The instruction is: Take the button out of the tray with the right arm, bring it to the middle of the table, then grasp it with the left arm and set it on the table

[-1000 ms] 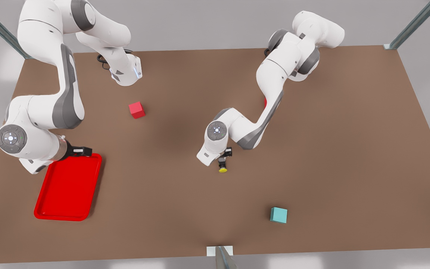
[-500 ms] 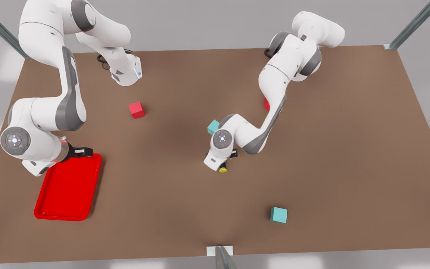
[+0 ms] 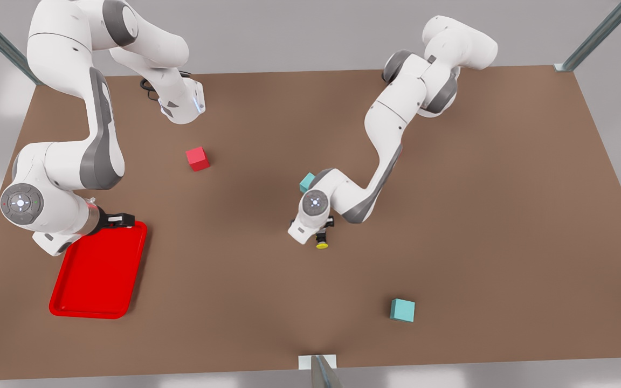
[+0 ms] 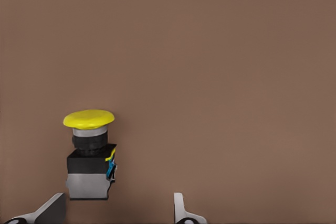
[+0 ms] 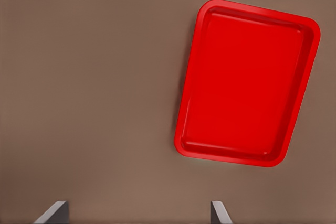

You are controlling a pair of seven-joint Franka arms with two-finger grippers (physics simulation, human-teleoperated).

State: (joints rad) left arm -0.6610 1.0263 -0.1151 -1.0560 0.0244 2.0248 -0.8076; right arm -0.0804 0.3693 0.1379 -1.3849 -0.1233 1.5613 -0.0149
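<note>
Two arms share the brown counter (image 3: 504,215) in the front view. The button (image 3: 322,242) sits near the middle of the counter, well away from the red tray (image 3: 127,269), which lies empty at the front view's left. Judging from this, the transfer is half finished: what remains is for the left arm to grasp the button and set it down. The left hand (image 3: 321,233) hangs right over the button, its arm bent sharply at the elbow and reaching in from the far side. The right hand (image 3: 119,219) waits by the tray's far corner, its forearm pointing along the counter. A red cube (image 3: 198,159) and two teal cubes, one near (image 3: 402,310) and one half hidden behind the left arm (image 3: 306,182), lie untouched.

In the left wrist view the button (image 4: 90,156) lies on its side, yellow cap toward the top of the view, beside one finger (image 4: 50,211); the fingers are spread wide and grip nothing.

In the right wrist view the tray (image 5: 247,82) lies empty below, and the fingers (image 5: 218,213) are parted wide, holding nothing.
</note>
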